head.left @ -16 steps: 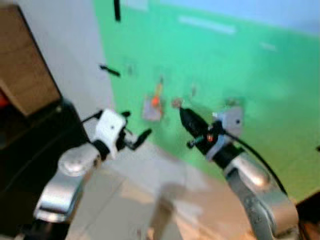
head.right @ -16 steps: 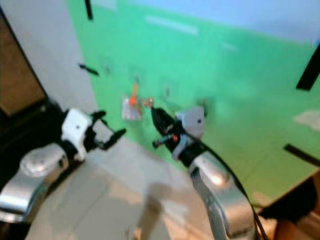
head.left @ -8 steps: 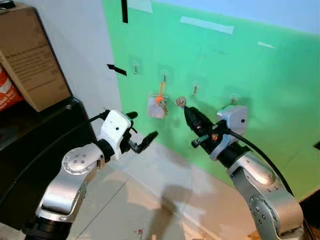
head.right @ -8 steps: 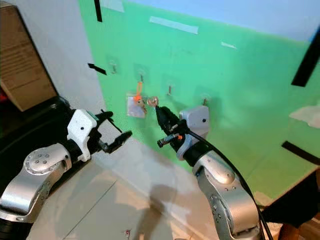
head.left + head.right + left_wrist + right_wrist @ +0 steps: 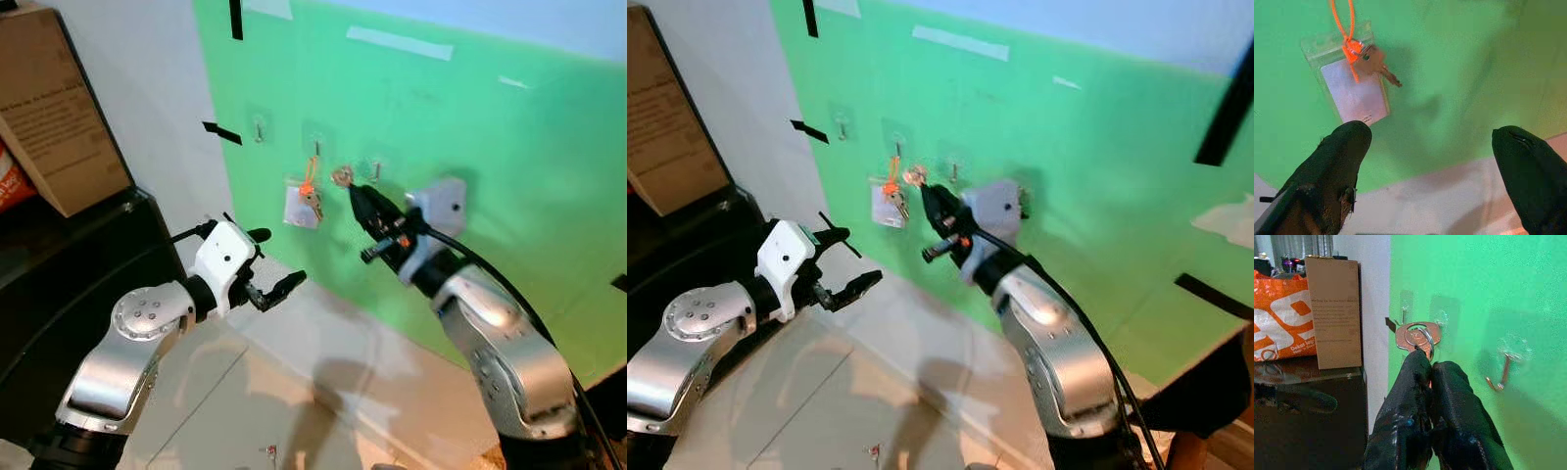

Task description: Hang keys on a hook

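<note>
Right gripper (image 5: pixel 1429 363) pinches our key (image 5: pixel 1418 337) tight by its end, so its ring can slip onto the hook (image 5: pixel 1500 373).

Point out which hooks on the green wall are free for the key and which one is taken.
The right gripper pinches a key. The hook just right of it is bare, and so is the far-left hook by the black tape. The hook between them is crowded: an orange cord, a key and a clear tag hang there.

Light: you get bright, even room light on the matte green wall panel (image 5: pixel 470 137).
Shadows: soft ones there.
Focus: sharp head views; your wrist views blur near fingers.
</note>
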### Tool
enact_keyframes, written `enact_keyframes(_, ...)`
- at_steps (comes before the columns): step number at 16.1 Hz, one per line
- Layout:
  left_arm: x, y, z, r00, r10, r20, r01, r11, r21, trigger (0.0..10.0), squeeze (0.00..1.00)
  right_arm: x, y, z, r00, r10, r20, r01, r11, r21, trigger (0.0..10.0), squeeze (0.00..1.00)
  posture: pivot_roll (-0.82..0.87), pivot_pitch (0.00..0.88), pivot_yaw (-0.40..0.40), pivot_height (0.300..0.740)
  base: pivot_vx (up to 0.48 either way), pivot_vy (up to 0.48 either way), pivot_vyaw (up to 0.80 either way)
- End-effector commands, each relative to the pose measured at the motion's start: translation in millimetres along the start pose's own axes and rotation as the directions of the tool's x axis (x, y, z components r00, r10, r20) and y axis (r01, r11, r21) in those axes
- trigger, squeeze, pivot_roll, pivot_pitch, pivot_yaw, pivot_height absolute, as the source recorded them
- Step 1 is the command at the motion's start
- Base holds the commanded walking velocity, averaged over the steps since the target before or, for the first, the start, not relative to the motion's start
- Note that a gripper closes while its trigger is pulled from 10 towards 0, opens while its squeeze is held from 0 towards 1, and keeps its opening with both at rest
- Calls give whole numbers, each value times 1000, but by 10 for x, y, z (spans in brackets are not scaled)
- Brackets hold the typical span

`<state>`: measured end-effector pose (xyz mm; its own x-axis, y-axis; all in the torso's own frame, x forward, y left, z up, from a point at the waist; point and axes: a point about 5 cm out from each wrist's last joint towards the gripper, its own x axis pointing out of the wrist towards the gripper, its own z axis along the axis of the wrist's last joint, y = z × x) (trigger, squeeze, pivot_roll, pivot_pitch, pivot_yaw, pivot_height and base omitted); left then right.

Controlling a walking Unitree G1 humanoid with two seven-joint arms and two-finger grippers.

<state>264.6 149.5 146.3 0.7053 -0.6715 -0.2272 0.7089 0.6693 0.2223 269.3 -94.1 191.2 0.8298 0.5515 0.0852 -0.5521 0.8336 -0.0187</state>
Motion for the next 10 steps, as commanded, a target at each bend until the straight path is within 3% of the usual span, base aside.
enact_keyframes(1,6,-9,2,1000,-24,-12,24,1000,1,10000,0,58,-57,43,999,-39,7,39,999,-22,10000,0,-111,0,12,732,0,0,0)
enact_keyframes(6,-12,-35,3,998,-57,-8,57,998,-18,10000,0,108,-189,93,992,-122,26,123,992,-25,10000,0,-111,0,11,732,0,0,0)
enact_keyframes(10,-24,-48,51,996,-88,25,89,996,-30,10000,0,43,-274,89,987,-159,22,160,987,-21,10000,0,-117,0,17,732,0,0,0)
